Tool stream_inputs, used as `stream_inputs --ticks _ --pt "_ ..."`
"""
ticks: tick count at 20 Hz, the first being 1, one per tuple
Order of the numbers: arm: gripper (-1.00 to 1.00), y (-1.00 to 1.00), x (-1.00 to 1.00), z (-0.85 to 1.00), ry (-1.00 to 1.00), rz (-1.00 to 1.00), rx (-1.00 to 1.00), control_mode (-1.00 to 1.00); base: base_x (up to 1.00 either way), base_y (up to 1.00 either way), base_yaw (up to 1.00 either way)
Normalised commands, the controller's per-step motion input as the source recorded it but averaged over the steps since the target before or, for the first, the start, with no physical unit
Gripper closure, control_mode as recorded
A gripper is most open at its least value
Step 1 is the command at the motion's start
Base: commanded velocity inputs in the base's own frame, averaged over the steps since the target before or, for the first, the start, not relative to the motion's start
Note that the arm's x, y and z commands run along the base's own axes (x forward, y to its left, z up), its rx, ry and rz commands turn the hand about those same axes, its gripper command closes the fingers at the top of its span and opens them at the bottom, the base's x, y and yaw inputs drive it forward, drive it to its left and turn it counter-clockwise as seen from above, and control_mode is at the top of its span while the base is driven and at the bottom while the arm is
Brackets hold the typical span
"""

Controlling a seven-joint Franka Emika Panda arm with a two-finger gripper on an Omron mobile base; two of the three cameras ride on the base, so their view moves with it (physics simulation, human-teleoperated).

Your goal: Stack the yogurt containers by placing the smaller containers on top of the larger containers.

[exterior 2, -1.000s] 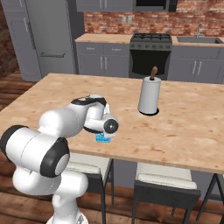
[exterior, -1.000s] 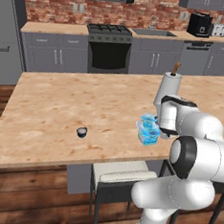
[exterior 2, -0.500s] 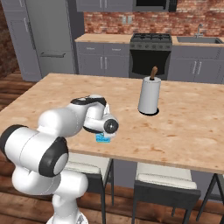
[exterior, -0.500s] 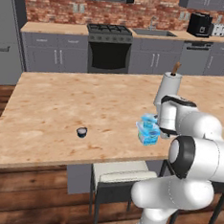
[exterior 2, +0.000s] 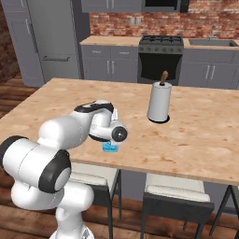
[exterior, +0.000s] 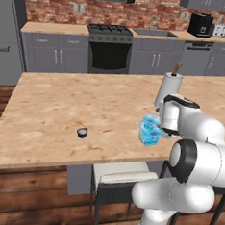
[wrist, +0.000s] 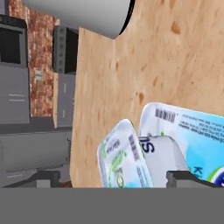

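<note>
Hand view puts our gripper (wrist: pixel 118 177) at the bottom edge, its two dark tips spread wide with the small cup (wrist: pixel 124 157) between them and nothing pinched. A second ago the jaws were pressed together, so we have just let go. The cup stands upright on the tub (wrist: pixel 192 131), whose printed lid fills the lower right of the frame.

Left base view shows the pale blue pile, cup (exterior: pixel 151 121) over tub (exterior: pixel 150 136), at centre right, just left of our wrist, so we judge the first stack set down.

What remains, as we read it, is the tiny cup (exterior: pixel 82 132), alone left of centre on the table (exterior: pixel 62 105), well apart from the stack.

A paper roll (exterior: pixel 168 88) stands just behind the stack, near our arm, and we should clear it when lifting away. Stools (exterior: pixel 123 175) sit below the table edge, out of our path.
</note>
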Motion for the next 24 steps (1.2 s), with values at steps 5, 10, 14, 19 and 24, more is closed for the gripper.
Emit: stream_inputs --ticks 5,10,14,19,24 --pt "-1.0 -0.04 -0.11 0.56 0.01 0.0 0.05 -1.0 0.0 0.0 0.0" --pt "-1.0 0.0 -0.23 0.63 0.05 0.0 0.01 -1.0 0.0 0.0 0.0" --pt "-1.0 0.01 -0.26 0.64 0.09 0.0 0.0 -1.0 0.0 0.0 0.0" --pt "-1.0 0.04 -0.31 0.56 0.07 0.0 -0.01 -1.0 0.0 0.0 0.0" --pt "-1.0 0.37 -0.3 0.42 0.1 0.06 -0.09 -1.0 0.0 0.0 0.0"
